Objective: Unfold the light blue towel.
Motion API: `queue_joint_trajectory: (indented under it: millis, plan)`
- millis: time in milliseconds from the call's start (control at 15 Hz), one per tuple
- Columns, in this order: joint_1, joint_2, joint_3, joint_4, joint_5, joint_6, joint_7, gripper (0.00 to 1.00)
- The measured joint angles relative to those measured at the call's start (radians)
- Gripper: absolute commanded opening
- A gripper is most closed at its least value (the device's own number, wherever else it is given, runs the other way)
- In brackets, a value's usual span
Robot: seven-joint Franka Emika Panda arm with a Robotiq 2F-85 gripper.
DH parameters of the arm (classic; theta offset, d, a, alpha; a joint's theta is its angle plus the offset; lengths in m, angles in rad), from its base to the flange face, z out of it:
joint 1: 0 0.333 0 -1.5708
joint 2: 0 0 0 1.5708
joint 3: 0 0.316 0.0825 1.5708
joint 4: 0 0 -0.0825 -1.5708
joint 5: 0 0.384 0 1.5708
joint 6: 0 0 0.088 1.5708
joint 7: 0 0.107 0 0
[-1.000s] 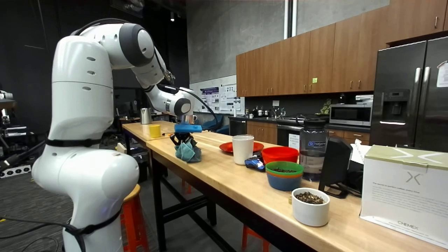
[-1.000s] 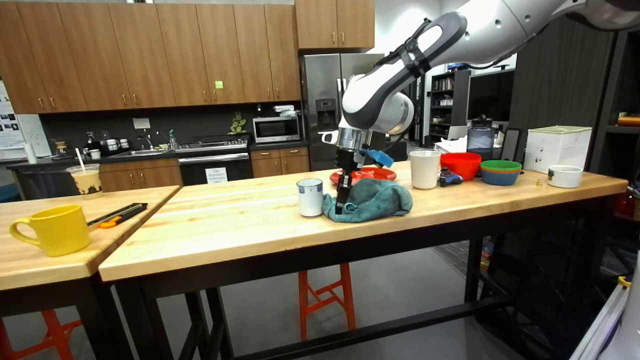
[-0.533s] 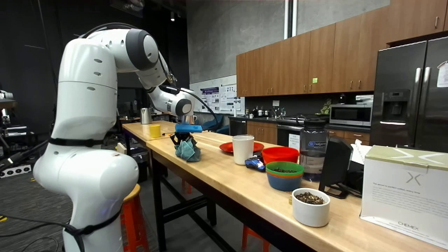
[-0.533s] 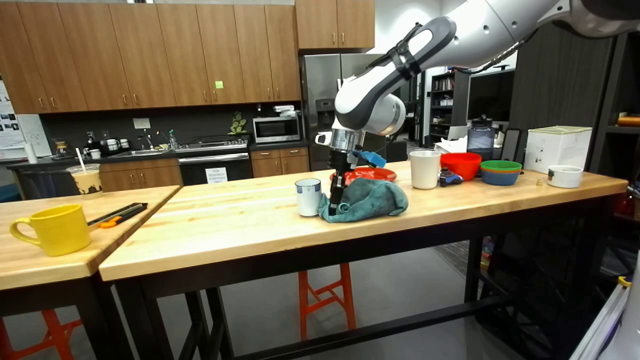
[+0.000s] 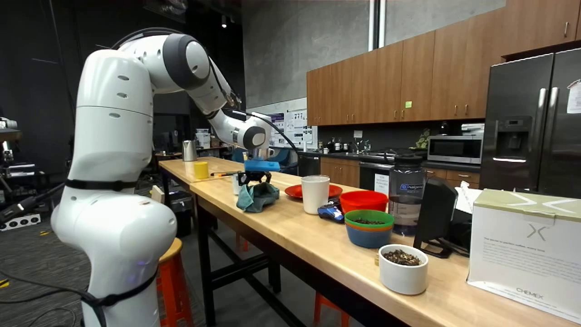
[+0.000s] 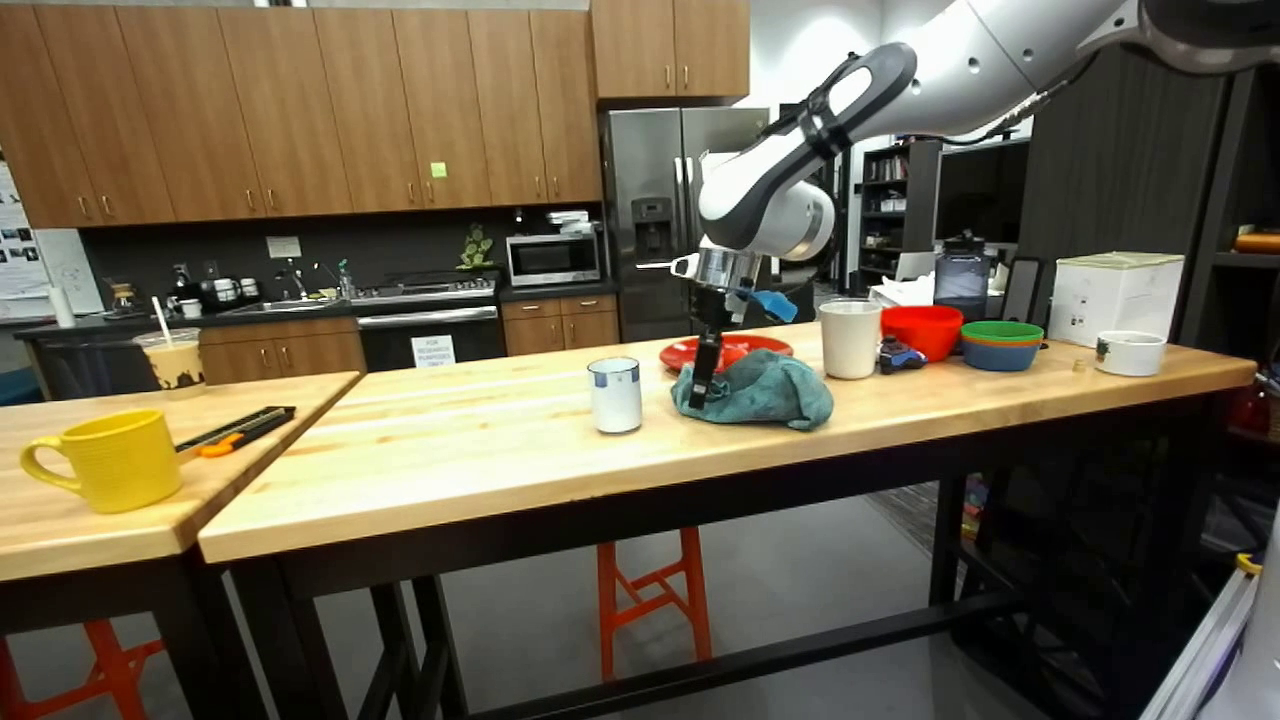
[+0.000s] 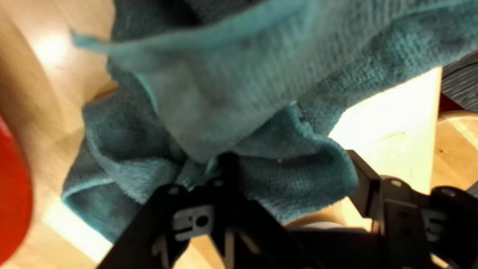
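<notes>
on the wooden table (image 6: pixel 450 430), the unfolding is being judged as only partly done, and perhaps barely begun; the light blue towel (image 6: pixel 768 392) is being borne by the wood beneath and beside the claw (image 7: pixel 293 170), gathered into a low, crumpled heap; no part of it is being shown fully flat; in the wrist view, a broad flap is being seen raised above other layers, and loose hems are being shown around the claw; what is being left undone, as judged, is most of the work: layers are to be parted, corners drawn out and the cloth laid flat; behind the claw in an exterior view, the red plate (image 6: pixel 680 354) is being seen; near the claw and apart from the towel, the blue-marked cup (image 6: pixel 616 400) is being seen, and room for spreading may be being limited by both; the claw's jaws are being shown standing well apart, with nothing clamped; a fold is being seen between them, seemingly slack; one fingertip (image 7: pixel 228 171) is being partly hidden among the folds and is apparently being touched by cloth; next to the other fingertip (image 7: pixel 364 186), a hem is being seen, but whether it is being touched cannot be told.
</notes>
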State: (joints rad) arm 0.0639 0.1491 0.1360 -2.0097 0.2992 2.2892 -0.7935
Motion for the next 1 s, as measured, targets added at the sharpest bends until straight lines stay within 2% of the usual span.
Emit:
queue_joint_trajectory:
  millis: [400, 1000]
  plan:
    - [-0.079, -0.09, -0.091, 0.002, -0.057, -0.081, 0.011, 1.0]
    - [-0.082, -0.182, -0.118, 0.005, -0.094, -0.136, 0.039, 1.0]
